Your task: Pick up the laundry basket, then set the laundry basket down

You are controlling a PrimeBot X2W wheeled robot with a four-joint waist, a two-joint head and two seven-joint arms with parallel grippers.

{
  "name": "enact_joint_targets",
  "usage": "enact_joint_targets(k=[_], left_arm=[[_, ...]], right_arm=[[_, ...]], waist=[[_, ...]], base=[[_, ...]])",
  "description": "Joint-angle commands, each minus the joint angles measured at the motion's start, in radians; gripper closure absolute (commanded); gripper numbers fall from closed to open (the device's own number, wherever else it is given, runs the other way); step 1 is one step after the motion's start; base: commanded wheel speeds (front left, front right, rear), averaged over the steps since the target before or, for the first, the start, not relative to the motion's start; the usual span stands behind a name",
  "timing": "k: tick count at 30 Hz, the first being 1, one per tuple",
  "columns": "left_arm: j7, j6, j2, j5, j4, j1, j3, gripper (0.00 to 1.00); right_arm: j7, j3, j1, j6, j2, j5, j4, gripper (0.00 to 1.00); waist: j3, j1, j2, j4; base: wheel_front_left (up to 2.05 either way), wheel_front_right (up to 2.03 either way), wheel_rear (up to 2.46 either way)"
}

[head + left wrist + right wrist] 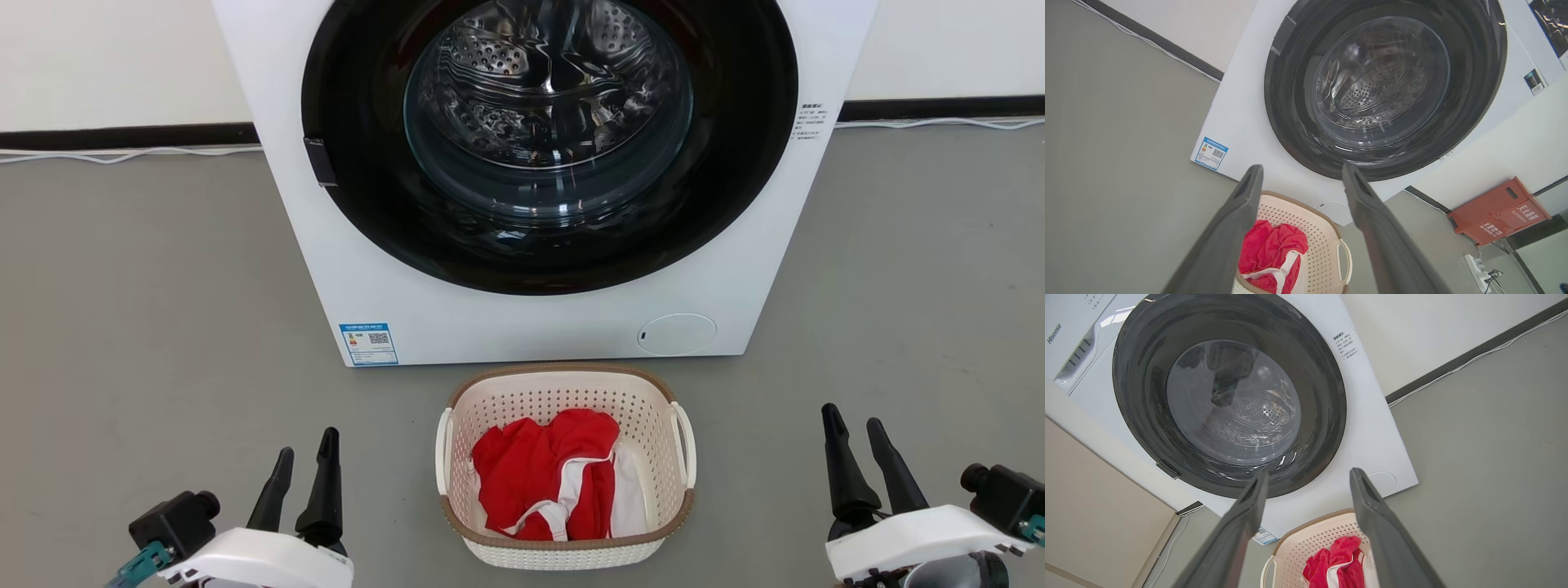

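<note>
**Head view: laundry basket (563, 557) on the floor, nothing gripping it**

Nearest, the left gripper (307, 441) hangs to the left of the basket and well apart from it. Its fingers are parted and hold nothing, and the left wrist view shows the gap between them. The right gripper (851, 414) hangs to the basket's right, also well apart, with its fingers spread and empty. The basket stands upright on the grey floor (147, 327) with red and white clothes (539, 474) heaped inside it. Just behind the basket stands a white washing machine (522, 327), its dark round door facing the basket. Farther behind is a pale wall (114, 57).
</note>
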Motion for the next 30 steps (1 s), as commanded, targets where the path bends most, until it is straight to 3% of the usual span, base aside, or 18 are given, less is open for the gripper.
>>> enact_joint_targets(k=[1, 30], left_arm=[[-0.017, -0.002, 0.01, 0.044, -0.031, -0.033, 0.012, 0.0], [-0.099, 0.008, 0.013, 0.443, -0.014, -0.036, 0.0, 0.0]], right_arm=[[-0.018, 0.017, -0.042, 0.005, -0.02, -0.04, -0.025, 0.0], [-0.1, 0.021, -0.05, 0.007, -0.042, -0.399, 0.043, 0.0]], waist=[[0.0, 0.0, -0.0001, 0.001], [-0.002, 0.0, -0.0001, -0.005]], base=[[0.0, 0.0, 0.0], [0.0, 0.0, 0.0]])
